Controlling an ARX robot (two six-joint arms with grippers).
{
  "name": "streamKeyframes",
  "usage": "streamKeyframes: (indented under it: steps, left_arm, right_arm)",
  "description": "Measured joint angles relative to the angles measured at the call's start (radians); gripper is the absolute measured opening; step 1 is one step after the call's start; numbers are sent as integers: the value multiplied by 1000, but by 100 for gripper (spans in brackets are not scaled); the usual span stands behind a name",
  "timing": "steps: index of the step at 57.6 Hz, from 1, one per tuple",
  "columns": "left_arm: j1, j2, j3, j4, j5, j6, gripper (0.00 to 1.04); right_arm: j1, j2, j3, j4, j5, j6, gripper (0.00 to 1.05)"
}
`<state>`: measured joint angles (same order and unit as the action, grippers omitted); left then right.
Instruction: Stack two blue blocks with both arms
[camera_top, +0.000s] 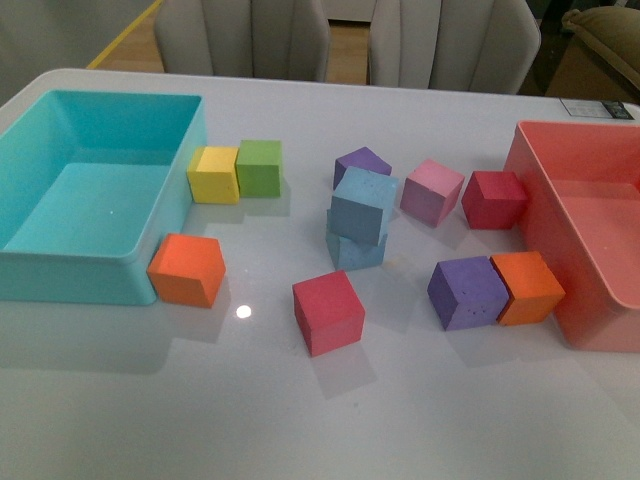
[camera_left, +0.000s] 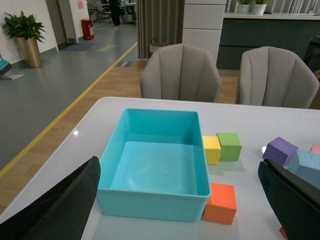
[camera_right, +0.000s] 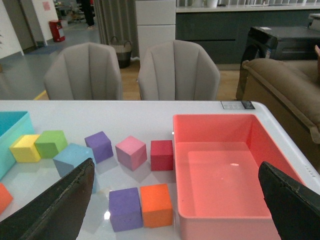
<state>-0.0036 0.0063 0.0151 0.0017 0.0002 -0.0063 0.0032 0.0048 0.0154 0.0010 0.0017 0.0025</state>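
Turquoise bin (camera_left: 155, 165) on the table

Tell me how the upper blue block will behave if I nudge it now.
Likely to topple: the upper blue block sits tilted and skewed on the lower blue block. Its speckled matte surface suggests light foam, so it would probably shift easily yet tumble, not roll.

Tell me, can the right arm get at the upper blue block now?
Probably yes. The upper blue block sits tilted on the lower blue block with nothing over it. The right gripper is open and empty, with only low cubes between.
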Motion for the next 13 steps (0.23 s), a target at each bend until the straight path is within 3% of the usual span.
streamKeyframes:
  steps: [13]
  left_arm:
    - [0, 0, 0, 0, 0, 0, 96]
  right_arm:
    - [0, 0, 0, 0, 0, 0, 96]
